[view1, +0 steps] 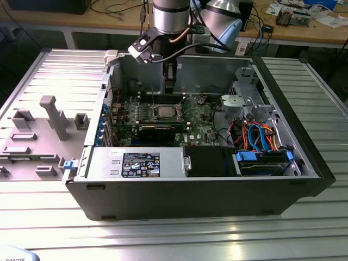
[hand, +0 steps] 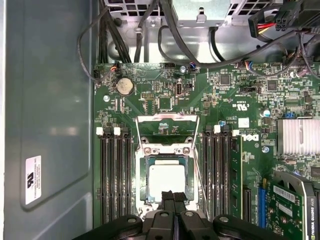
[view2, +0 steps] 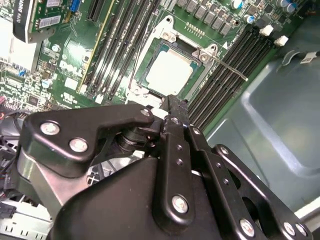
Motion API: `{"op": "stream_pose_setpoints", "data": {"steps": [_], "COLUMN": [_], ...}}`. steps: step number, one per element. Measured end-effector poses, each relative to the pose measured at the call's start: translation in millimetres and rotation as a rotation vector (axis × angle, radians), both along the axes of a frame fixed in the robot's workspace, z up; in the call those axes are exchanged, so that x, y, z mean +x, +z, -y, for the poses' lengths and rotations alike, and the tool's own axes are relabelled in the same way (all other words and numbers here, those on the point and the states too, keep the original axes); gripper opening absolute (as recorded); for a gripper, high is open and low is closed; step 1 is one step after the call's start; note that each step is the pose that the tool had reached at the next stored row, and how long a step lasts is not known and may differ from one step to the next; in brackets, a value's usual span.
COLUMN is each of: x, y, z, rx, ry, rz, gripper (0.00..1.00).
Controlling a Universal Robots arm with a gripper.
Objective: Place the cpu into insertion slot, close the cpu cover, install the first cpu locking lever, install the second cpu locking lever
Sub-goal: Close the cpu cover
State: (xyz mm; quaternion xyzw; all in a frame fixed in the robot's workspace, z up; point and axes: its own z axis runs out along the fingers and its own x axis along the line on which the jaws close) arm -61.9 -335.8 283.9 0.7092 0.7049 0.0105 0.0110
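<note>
In the exterior view, an open computer case [view1: 190, 198] is lying on a metal table [view1: 174, 239], and a grey tray [view1: 60, 144] with blocky shapes is sitting at 9 o'clock from it. The robot arm [view1: 169, 16] is reaching down into the case from 12 o'clock, and its gripper [view1: 169, 90] is hanging just above the green motherboard [view1: 204, 122]. The cpu [view1: 165, 112] is lying flat in the middle of the board, at about 6 o'clock from the gripper and close to it. A long black card [view1: 157, 131] is sitting near the cpu at its 6 o'clock, and blue and orange cables [view1: 260, 136] are curling at 3 o'clock inside the case. In the first wrist view, the cpu [hand: 167, 180] is resting inside the insertion slot [hand: 142, 186] with its silver top facing up. The cpu cover [hand: 167, 118] is standing open, swung away from the slot, so the chip is showing bare. Long black memory slots [hand: 116, 175] are running along both sides of the slot. The gripper [hand: 173, 195] is hovering over one edge of the cpu, with its two fingers pressed tight together and gripping nothing. In the second wrist view, the gripper [view2: 172, 102] is showing its fingers squeezed together too, with nothing between them, just beside the cpu [view2: 169, 71] in its slot, and one thin metal lever [view2: 227, 67] is poking out loose over the memory slots.
</note>
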Motion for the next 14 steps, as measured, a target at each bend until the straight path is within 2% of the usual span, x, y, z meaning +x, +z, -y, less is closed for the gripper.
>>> {"op": "stream_pose_setpoints", "data": {"steps": [14], "x": [0.0], "y": [0.7], "z": [0.0], "rx": [0.0000], "ry": [0.000], "rz": [0.0000], "gripper": [0.11]}}
